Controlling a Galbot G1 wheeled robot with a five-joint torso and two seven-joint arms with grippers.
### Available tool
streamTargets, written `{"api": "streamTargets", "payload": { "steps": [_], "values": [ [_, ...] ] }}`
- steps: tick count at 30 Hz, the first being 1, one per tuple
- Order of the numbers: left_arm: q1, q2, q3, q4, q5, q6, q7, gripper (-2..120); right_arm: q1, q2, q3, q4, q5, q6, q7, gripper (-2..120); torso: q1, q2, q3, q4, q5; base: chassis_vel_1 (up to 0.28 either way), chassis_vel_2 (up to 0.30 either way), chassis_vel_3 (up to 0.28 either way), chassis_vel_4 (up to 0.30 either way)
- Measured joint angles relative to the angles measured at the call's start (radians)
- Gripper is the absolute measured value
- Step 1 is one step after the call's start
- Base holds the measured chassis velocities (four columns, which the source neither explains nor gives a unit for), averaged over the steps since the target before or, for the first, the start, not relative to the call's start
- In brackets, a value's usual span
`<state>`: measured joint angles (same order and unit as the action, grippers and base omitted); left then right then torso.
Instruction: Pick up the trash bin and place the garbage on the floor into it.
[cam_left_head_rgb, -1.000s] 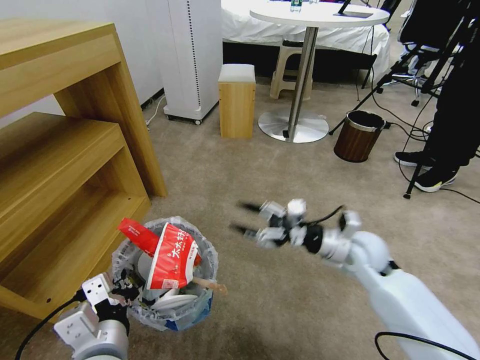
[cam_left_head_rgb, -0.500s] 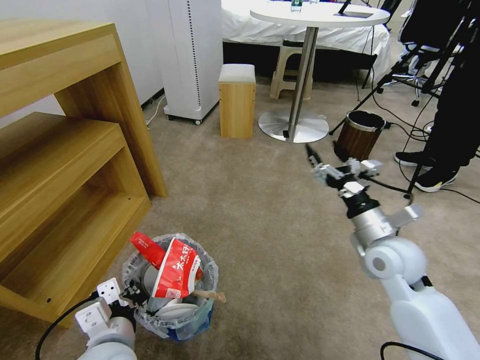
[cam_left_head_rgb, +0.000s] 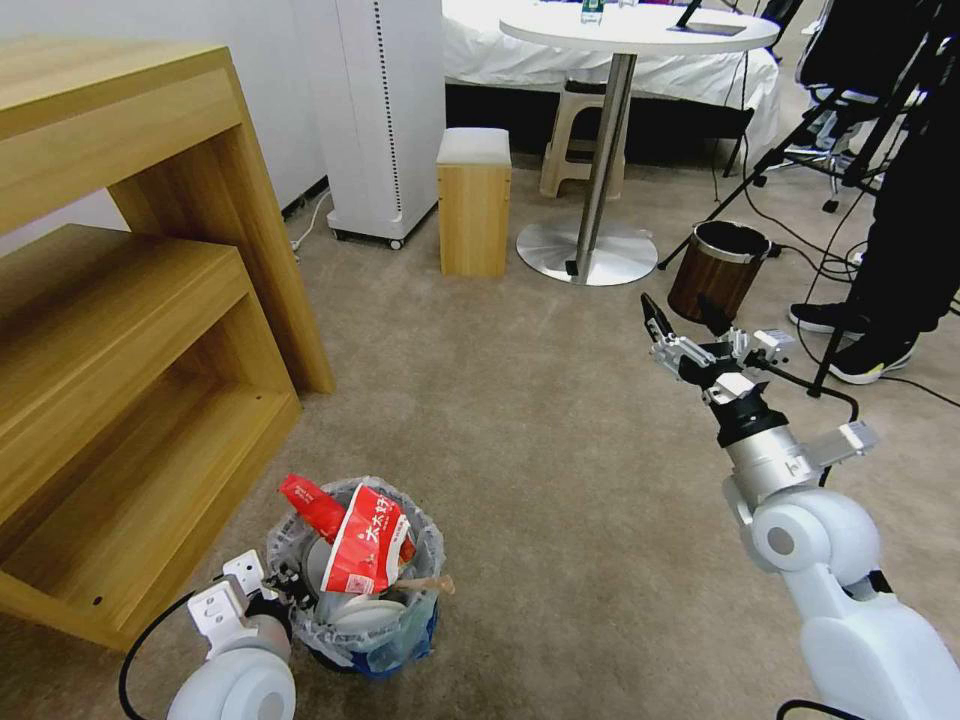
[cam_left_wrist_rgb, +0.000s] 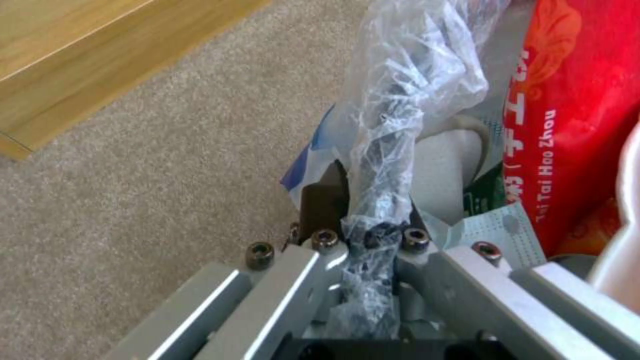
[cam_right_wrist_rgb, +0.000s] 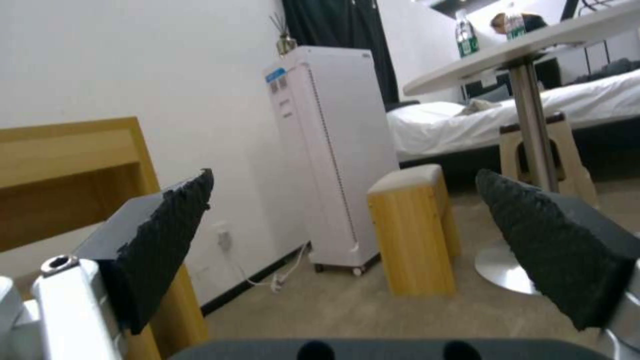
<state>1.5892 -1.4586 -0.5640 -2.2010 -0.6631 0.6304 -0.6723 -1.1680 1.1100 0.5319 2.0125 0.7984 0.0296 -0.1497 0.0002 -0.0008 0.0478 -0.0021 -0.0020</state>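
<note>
The trash bin (cam_left_head_rgb: 385, 640), blue at its base and lined with a crinkly plastic bag, stands near my left side on the beige carpet floor (cam_left_head_rgb: 520, 450). Garbage fills it: a red snack packet (cam_left_head_rgb: 365, 540), a wooden stick (cam_left_head_rgb: 428, 583) and a white slipper (cam_left_head_rgb: 365, 612). My left gripper (cam_left_head_rgb: 285, 590) is shut on the bin's bag-covered rim (cam_left_wrist_rgb: 383, 210), with the red packet (cam_left_wrist_rgb: 573, 125) just beside it. My right gripper (cam_left_head_rgb: 680, 312) hangs open and empty, raised above the carpet far to the bin's right; its black pads (cam_right_wrist_rgb: 167, 235) stand wide apart.
A wooden shelf unit (cam_left_head_rgb: 120, 300) stands close on the bin's left. Farther off are a brown wood-look bin (cam_left_head_rgb: 718, 272) just beyond my right gripper, a small wooden stool (cam_left_head_rgb: 474, 200), a round table's base (cam_left_head_rgb: 585, 250), a white appliance (cam_left_head_rgb: 385, 120), and tripod legs with cables at the right.
My right arm swung away from the bin, up and to the right, still open. The bin, held by my left gripper, shifted slightly right and closer to me.
</note>
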Motion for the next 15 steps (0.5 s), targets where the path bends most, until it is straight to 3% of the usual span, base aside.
{"api": "streamTargets", "payload": {
  "steps": [5, 9, 11, 13, 15],
  "values": [
    [-0.012, 0.009, -0.004, 0.003, 0.000, -0.005, -0.015, 16, 0.000, 0.020, -0.010, -0.023, -0.016, 0.002, 0.000, 100, 0.000, 0.000, 0.000, 0.0000, 0.0001, 0.000, 0.000, 0.000, 0.000],
    [0.004, 0.016, -0.003, -0.027, 0.088, -0.033, -0.005, 32, -0.007, 0.027, -0.010, -0.032, -0.023, 0.005, 0.000, 100, 0.000, 0.000, 0.000, 0.0000, -0.0001, 0.000, 0.000, 0.000, 0.000],
    [0.007, 0.016, -0.003, -0.034, 0.096, -0.035, -0.003, 34, -0.007, 0.027, -0.009, -0.032, -0.023, 0.006, 0.000, 100, 0.000, 0.000, 0.000, 0.0000, -0.0001, 0.000, 0.000, 0.000, 0.000],
    [0.052, 0.021, 0.008, -0.121, 0.181, -0.064, 0.026, 50, -0.019, 0.030, 0.000, -0.038, -0.036, 0.017, -0.001, 100, 0.000, 0.000, 0.000, -0.0001, 0.0000, 0.000, 0.000, 0.000, 0.000],
    [0.063, 0.022, 0.010, -0.139, 0.198, -0.072, 0.034, 51, -0.023, 0.032, 0.003, -0.041, -0.044, 0.024, -0.002, 100, 0.000, 0.000, 0.000, 0.0000, -0.0001, 0.000, 0.000, 0.000, 0.000]
  ]
}}
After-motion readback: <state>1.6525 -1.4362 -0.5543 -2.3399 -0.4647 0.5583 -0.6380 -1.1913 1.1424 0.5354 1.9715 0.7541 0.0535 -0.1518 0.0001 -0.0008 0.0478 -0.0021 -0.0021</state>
